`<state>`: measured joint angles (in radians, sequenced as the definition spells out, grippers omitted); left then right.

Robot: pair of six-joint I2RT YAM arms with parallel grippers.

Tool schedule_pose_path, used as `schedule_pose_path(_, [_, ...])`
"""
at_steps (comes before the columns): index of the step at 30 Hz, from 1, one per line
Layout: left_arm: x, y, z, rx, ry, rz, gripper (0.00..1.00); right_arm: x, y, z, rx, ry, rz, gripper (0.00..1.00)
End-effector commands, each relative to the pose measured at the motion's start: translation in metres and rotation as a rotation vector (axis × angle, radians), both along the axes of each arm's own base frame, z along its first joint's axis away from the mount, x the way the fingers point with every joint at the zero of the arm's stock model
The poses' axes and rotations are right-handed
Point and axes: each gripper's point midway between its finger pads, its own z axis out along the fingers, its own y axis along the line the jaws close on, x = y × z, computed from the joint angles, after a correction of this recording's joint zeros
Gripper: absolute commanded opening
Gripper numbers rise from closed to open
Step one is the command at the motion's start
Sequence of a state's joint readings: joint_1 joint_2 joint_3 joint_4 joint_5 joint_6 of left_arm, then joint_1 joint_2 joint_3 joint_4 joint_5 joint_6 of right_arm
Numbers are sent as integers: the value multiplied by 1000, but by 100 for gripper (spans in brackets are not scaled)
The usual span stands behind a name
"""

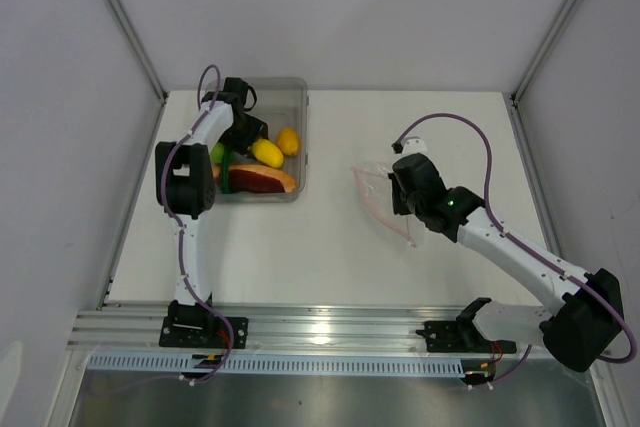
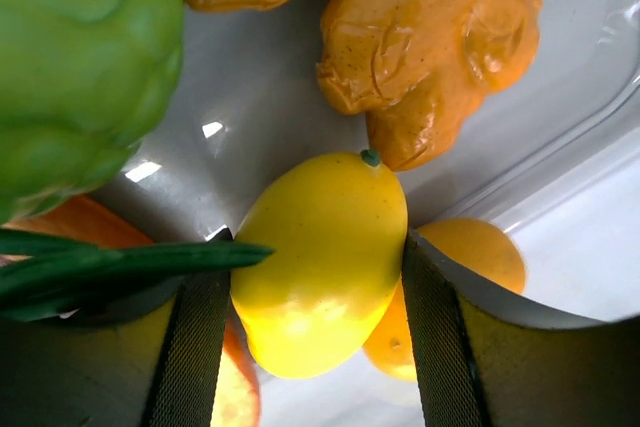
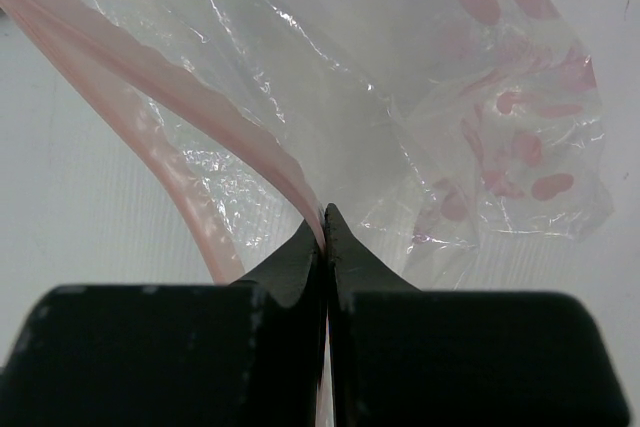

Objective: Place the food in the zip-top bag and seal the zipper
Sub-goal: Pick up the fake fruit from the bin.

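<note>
You have the left gripper lowered into the clear grey bin at the far left of the bench. Its fingers stand one on either side of the yellow lemon, close against its flanks. They press it between them. The lemon rests inside the bin. The orange fruit is just behind it on the right, and the orange cluster lies beyond it. The green stalk runs across the left finger, and its tip overlaps the lemon. The green lime sits at the left of the bin, partly under the arm. The long dark-red and tan slice lies along the bin's near wall. All the food seen is in the bin. Your right gripper has its fingers fully closed, pinching the zip-top bag at its mouth edge. The pink-red zipper is caught between the tips and runs away to the left. The bag hangs from this gripper over the bench right of centre, well apart from the bin. It is crinkled and transparent, with pink spots printed on it.
</note>
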<state>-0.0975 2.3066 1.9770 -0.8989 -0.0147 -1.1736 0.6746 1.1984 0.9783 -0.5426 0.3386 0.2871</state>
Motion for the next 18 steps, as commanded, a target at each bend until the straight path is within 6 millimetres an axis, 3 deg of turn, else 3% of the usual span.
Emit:
schedule_pose_path(1, [7, 0, 18, -5, -61, -15, 38, 5, 2, 15, 35, -47, 3, 0])
schedule_pose_path(4, [4, 0, 25, -4, -73, -23, 21, 4, 3, 17, 44, -46, 2, 0])
schedule_pose_path(9, [-3, 2, 43, 4, -95, -39, 2, 1, 5, 22, 66, -40, 6, 0])
schedule_pose_path(17, [-24, 1, 90, 12, -182, -86, 1, -4, 4, 28, 86, -31, -5, 0])
schedule_pose_path(18, [-36, -4, 97, -17, -190, -115, 1, -5, 4, 28, 92, -30, -7, 0])
